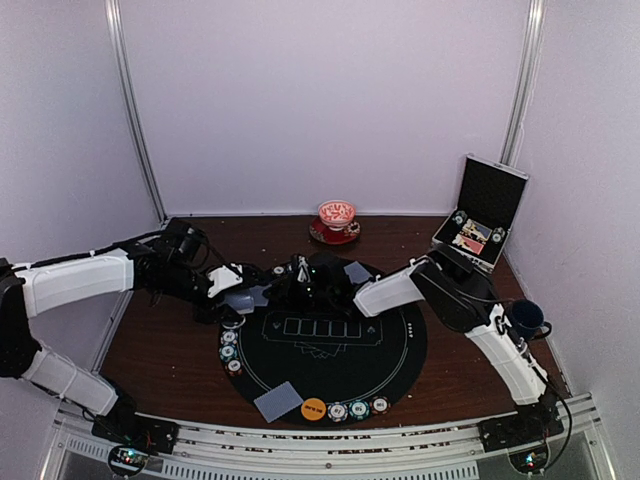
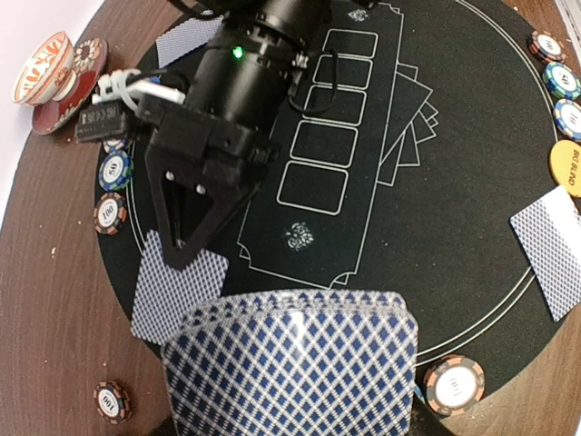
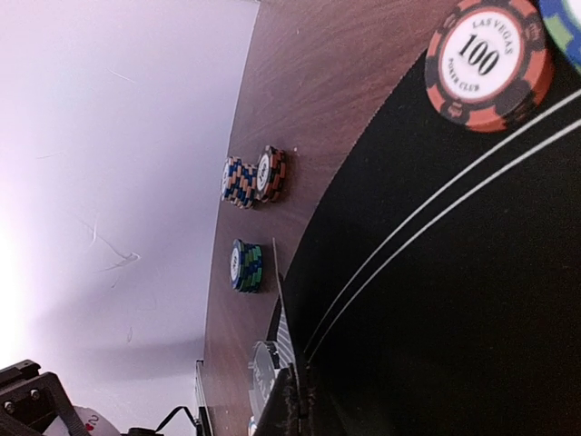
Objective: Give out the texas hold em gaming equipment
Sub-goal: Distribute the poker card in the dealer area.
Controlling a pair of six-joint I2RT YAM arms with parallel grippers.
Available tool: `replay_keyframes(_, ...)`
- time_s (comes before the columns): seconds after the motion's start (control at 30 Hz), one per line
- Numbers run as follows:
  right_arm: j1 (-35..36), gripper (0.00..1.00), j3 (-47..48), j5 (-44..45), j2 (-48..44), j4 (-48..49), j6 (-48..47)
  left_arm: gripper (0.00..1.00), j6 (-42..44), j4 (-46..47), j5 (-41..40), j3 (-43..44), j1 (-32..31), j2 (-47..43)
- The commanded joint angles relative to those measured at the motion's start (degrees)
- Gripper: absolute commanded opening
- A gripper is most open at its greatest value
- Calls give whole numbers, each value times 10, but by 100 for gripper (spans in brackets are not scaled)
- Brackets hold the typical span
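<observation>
deck (image 2: 290, 363) held — right fingers (image 2: 186, 227) closed, touching card (image 2: 177, 295)

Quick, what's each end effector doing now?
Left end effector: closed on the deck of cards.
Right end effector: shut, pinching one card at its edge.

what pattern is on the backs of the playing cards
A blue diamond lattice with white lines, seen on the card stack, clearest in the left wrist view.

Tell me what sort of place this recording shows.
Likely a robot test booth staged as a poker table: plain white walls enclose a wooden table, with a round black card mat and poker chips on it.
</observation>
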Motion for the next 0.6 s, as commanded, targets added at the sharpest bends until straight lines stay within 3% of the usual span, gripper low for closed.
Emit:
replay_keyframes(0.0,7,0,34,36,22,31,22,51,-2,10,14,-6,5,-9)
replay_keyframes(0.37,15,3,77,53,50,-23,9,51,-7,16,20,-5,6,-2)
replay_keyframes(0.57,17,24,85,54,47,-51,-5,51,-8,18,20,-5,6,-3)
